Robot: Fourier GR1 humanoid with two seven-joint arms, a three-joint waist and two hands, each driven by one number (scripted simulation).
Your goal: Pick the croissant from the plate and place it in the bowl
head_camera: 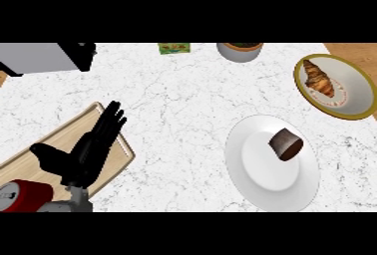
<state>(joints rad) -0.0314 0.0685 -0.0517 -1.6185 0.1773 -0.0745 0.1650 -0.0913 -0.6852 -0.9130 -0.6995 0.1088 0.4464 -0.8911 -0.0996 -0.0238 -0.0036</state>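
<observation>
A golden-brown croissant (319, 78) lies inside the yellow-rimmed bowl (355, 83) at the far right of the counter. Below and left of the bowl sits a white plate (261, 174) with a dark brown cake piece (285, 144) on it. My left hand (88, 149) hovers at the left over a wooden board, fingers straight and pointing away from me, holding nothing. It is far from both the plate and the bowl. My right hand does not show.
A wooden cutting board (123, 149) lies under the left hand, with a red can (23, 195) at its near end. A grey appliance (40, 57) stands at the back left. A green box (174, 48) and a grey pot (240, 52) stand along the back edge.
</observation>
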